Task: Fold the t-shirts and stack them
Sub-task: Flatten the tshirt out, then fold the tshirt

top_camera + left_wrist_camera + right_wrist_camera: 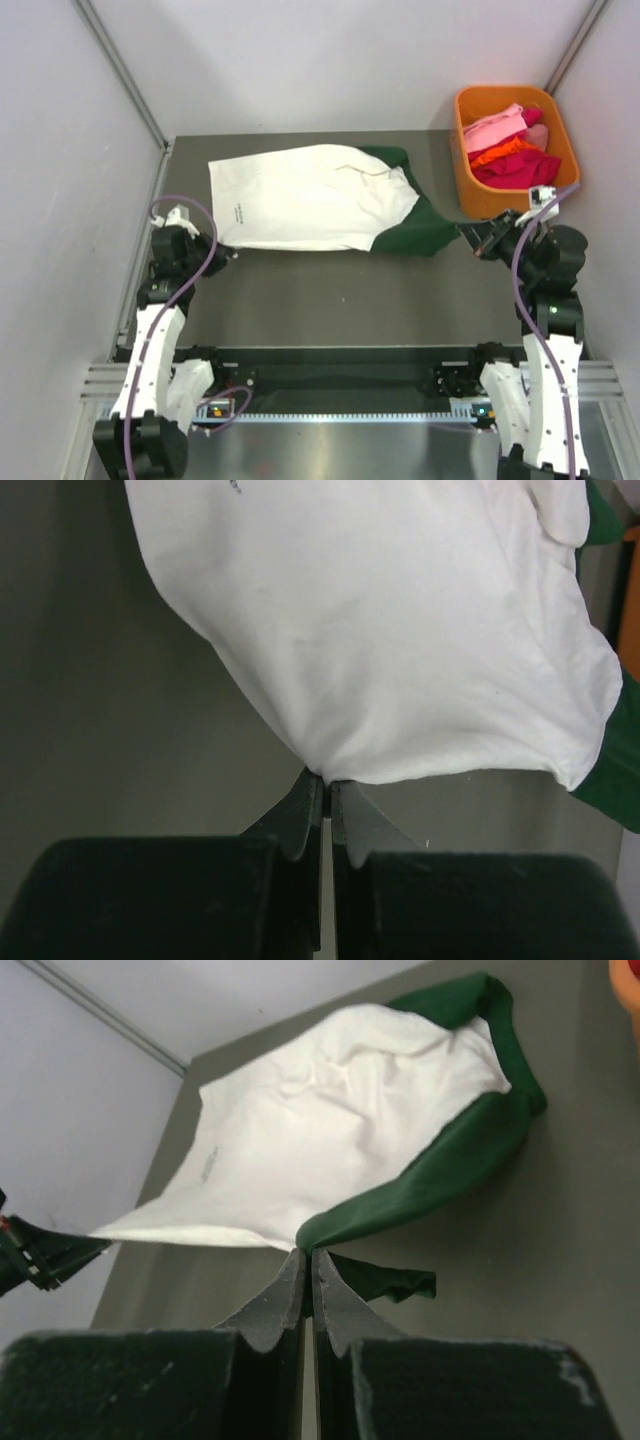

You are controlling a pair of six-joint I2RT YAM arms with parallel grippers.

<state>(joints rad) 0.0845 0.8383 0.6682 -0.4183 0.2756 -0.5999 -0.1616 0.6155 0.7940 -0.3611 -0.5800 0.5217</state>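
Observation:
A cream-white t-shirt (pixel 300 200) lies spread across the back of the dark table, with dark green sleeves that show along its right side. My left gripper (pixel 228 255) is shut on the white shirt's near left corner; in the left wrist view the cloth (pixel 400 630) bunches into the closed tips (pixel 328 780). At the near right corner my right gripper (pixel 470 240) is shut on a green sleeve. In the right wrist view the green fold (pixel 450 1170) runs into the tips (pixel 308 1252), beside the white cloth (pixel 320 1150).
An orange bin (pixel 470 190) with pink, orange and red clothes stands at the back right, close to the right gripper. Grey walls enclose the table on three sides. Bare table (pixel 340 300) lies between the shirt and the arm bases.

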